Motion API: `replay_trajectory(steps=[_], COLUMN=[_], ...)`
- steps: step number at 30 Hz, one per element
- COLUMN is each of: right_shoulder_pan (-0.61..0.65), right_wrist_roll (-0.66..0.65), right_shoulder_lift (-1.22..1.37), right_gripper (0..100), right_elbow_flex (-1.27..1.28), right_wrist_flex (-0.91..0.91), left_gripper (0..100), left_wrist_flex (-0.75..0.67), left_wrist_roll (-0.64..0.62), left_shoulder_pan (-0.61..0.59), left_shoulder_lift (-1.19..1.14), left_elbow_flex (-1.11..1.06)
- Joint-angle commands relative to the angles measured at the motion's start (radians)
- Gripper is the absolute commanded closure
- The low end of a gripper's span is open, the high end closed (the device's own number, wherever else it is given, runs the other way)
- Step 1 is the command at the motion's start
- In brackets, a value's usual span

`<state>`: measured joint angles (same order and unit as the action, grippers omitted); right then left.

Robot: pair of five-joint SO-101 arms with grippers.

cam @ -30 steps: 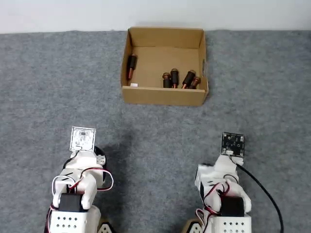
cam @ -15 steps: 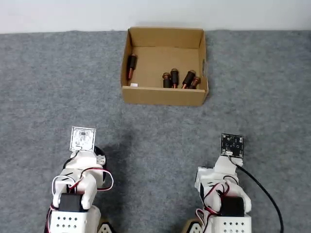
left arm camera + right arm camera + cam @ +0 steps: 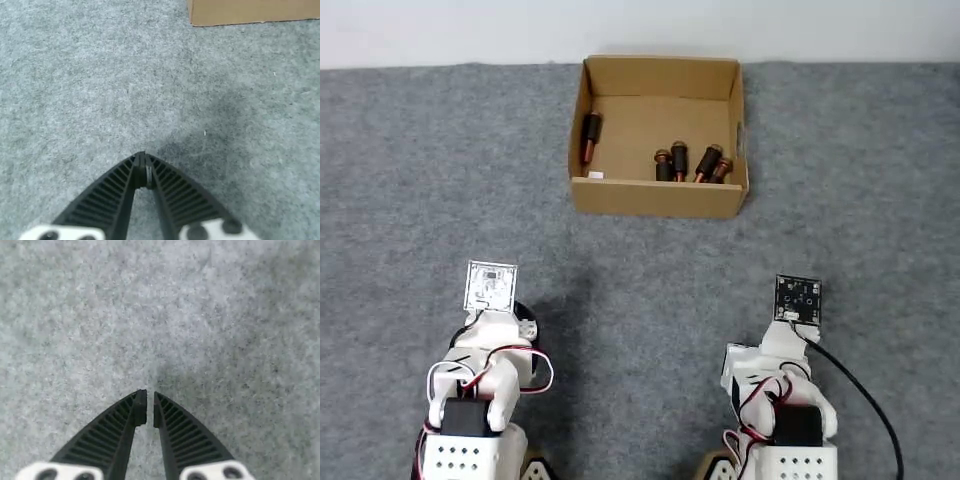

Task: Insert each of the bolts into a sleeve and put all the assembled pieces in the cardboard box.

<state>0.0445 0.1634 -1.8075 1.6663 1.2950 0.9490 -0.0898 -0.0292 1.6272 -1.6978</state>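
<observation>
The cardboard box [image 3: 660, 195] stands open at the far middle of the grey felt. Inside it, one dark sleeve with a copper bolt [image 3: 590, 137] lies by a side wall. Several more assembled pieces [image 3: 692, 163] are bunched at the near wall. Both arms are folded back at the near edge, well short of the box. My left gripper [image 3: 142, 170] is shut with nothing in it, just above the felt, and a corner of the box [image 3: 250, 12] lies ahead of it. My right gripper [image 3: 148, 407] is also shut and holds nothing, over bare felt.
Grey felt [image 3: 650, 280] covers the table between the arms and the box. The left arm [image 3: 485, 370] and the right arm [image 3: 780, 385] sit side by side with a gap between them. A white wall runs along the far edge.
The right arm's wrist has barely moved. The left arm and the pieces in the box have not moved.
</observation>
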Motion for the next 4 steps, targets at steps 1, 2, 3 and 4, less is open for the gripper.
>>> replay_trajectory(steps=[1, 2, 3, 4], right_shoulder_pan=[-0.007, -0.007, -0.007, -0.007], right_wrist_roll=[0.003, 0.003, 0.003, 0.003], right_shoulder_lift=[-0.002, -0.002, -0.002, -0.002], right_gripper=[98.9, 98.9, 98.9, 98.9], right_elbow_flex=[0.017, 0.017, 0.017, 0.017], right_wrist_flex=[0.008, 0.008, 0.008, 0.008], left_gripper=[99, 99, 99, 99], left_wrist_flex=[0.009, 0.009, 0.009, 0.009], left_wrist_roll=[0.003, 0.003, 0.003, 0.003], left_shoulder_pan=[-0.003, -0.003, -0.003, -0.003], left_shoulder_lift=[0.008, 0.008, 0.008, 0.008], left_elbow_flex=[0.007, 0.007, 0.007, 0.007])
